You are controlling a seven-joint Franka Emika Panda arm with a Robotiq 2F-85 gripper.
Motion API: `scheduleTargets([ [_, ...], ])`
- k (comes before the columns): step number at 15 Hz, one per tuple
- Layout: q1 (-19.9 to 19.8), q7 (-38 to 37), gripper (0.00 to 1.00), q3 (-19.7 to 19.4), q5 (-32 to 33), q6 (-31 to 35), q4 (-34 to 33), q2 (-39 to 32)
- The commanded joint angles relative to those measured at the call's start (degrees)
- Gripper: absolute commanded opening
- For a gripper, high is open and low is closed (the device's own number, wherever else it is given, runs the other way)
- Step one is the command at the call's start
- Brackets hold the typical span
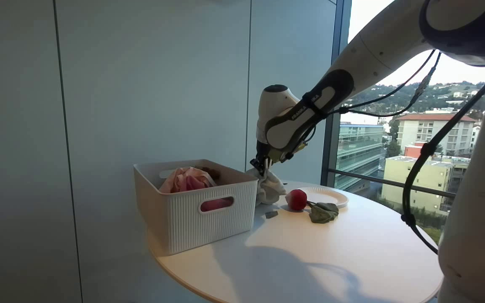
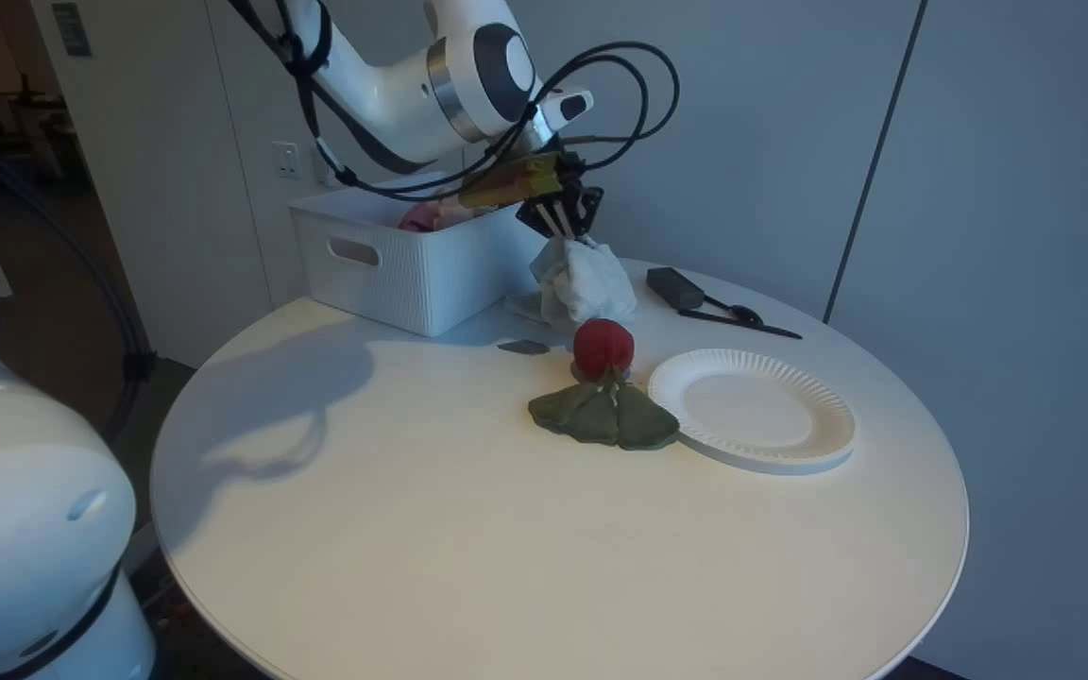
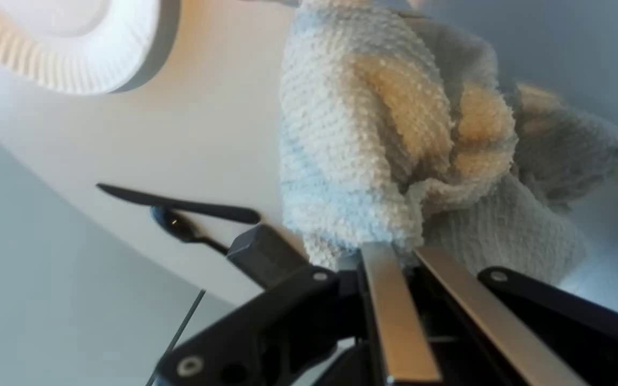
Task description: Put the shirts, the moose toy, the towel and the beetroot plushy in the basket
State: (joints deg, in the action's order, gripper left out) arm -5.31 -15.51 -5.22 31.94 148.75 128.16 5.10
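Observation:
The white basket (image 1: 209, 229) stands on the round table; it also shows in an exterior view (image 2: 365, 293). A pink shirt (image 1: 187, 179) lies inside it, with a brown fuzzy thing (image 1: 211, 172), perhaps the moose toy, mostly hidden. My gripper (image 1: 266, 166) is shut on the top of the bunched white towel (image 2: 586, 283), beside the basket and outside it. The fingers (image 3: 403, 252) pinch the towel (image 3: 352, 134) in the wrist view. Its lower end touches the table. The beetroot plushy (image 2: 603, 348), red with green leaves, lies on the table near the towel.
A white plate (image 2: 742, 411) lies beside the beetroot's leaves. A dark block (image 2: 674, 288), a black spoon (image 2: 744, 314) and a black knife (image 2: 761, 328) lie near the table's wall-side edge. A flat grey piece (image 2: 523, 348) lies near the basket. A wall stands behind.

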Motion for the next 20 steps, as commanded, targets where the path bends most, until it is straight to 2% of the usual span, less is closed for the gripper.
scheduleTargets([
  [1, -1.9, -8.1, 0.07, 3.5, 12.5, -5.7, 1.2, 11.8],
  [6, -3.2, -10.7, 0.07, 9.3, 21.1, -14.1, -3.3, 22.8],
  [8, -2.4, -9.3, 0.07, 11.4, 23.4, -16.0, -6.5, 25.6],
  [10, 0.0, -6.5, 0.07, 12.8, 23.5, -14.8, -10.4, 26.5],
  [12, 3.6, -2.2, 0.07, 13.2, 20.0, -12.8, -13.5, 25.5],
  [15, 8.0, 0.4, 0.06, 13.5, 14.4, -9.0, -16.1, 21.6],
  [17, 9.9, 2.4, 0.06, 12.6, 9.1, -5.6, -15.7, 18.1],
  [20, 11.0, 7.2, 0.06, 11.9, -0.5, -4.2, -13.7, 12.1],
])
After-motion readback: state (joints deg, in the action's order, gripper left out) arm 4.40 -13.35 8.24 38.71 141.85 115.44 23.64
